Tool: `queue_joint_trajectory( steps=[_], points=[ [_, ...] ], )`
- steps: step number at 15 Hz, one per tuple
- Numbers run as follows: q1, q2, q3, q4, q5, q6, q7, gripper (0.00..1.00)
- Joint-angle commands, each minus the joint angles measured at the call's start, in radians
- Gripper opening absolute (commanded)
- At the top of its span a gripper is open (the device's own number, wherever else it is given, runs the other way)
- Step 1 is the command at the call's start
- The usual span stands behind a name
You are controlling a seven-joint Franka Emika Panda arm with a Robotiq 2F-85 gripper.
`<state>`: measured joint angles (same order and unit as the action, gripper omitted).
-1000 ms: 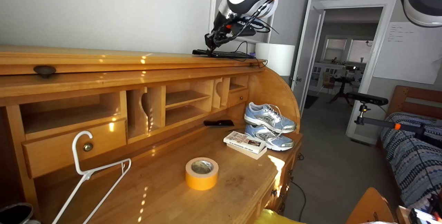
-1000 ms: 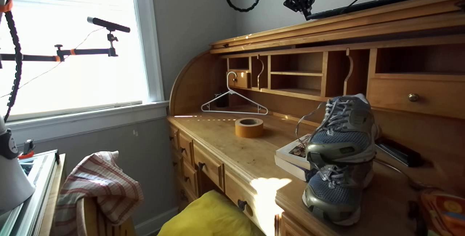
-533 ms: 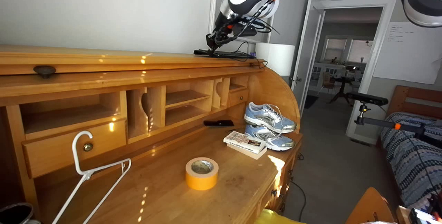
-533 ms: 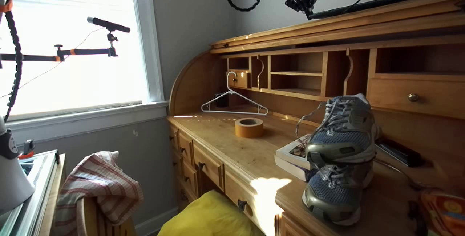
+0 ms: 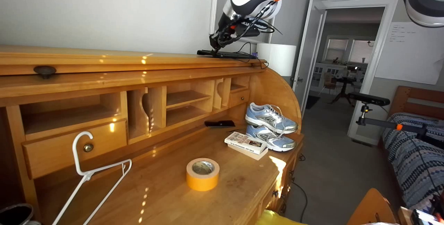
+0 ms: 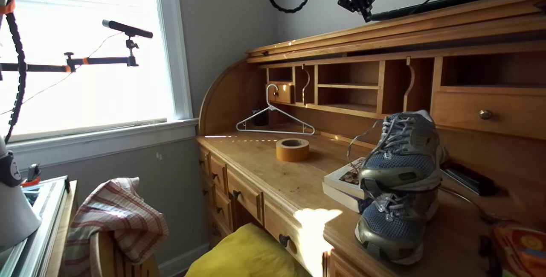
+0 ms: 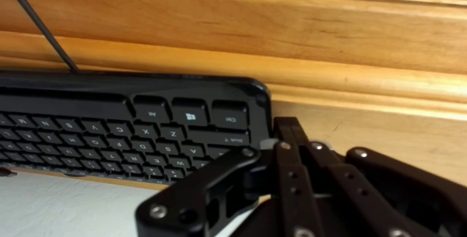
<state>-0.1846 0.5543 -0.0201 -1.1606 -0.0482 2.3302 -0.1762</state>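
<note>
A black keyboard [image 7: 157, 140] lies on the top ledge [image 7: 383, 131] of the wooden desk; both exterior views show the keyboard [image 5: 233, 55] [image 6: 460, 3] up there. My gripper [image 7: 285, 120] points down at the keyboard's short end, beside the Ctrl key. Its two fingertips are pressed together with nothing between them. In the wrist view they stand right against the keyboard's end edge, with no visible gap. From outside, the gripper [image 5: 215, 53] appears low over the ledge, and the gripper [image 6: 367, 17] meets the keyboard's end.
A cable [image 7: 40, 25] runs from the keyboard's long edge. A white lampshade [image 5: 276, 58] stands past the ledge's far end. On the desktop below are a tape roll [image 5: 203, 182], a white hanger [image 5: 86, 175], books [image 5: 245, 143] and stacked shoes [image 5: 270, 118].
The gripper and the keyboard have slid a little together along the ledge, toward the right in both exterior views. The jaws stay shut; the things on the desktop have not moved.
</note>
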Motion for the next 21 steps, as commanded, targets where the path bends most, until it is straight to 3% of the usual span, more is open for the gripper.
queue_joint_trajectory(
  steps=[1,21],
  points=[
    [-0.011,-0.006,-0.009,0.0,0.002,-0.013,0.009,0.0],
    [-0.026,-0.012,-0.023,-0.003,0.001,-0.018,0.026,0.0]
  ],
)
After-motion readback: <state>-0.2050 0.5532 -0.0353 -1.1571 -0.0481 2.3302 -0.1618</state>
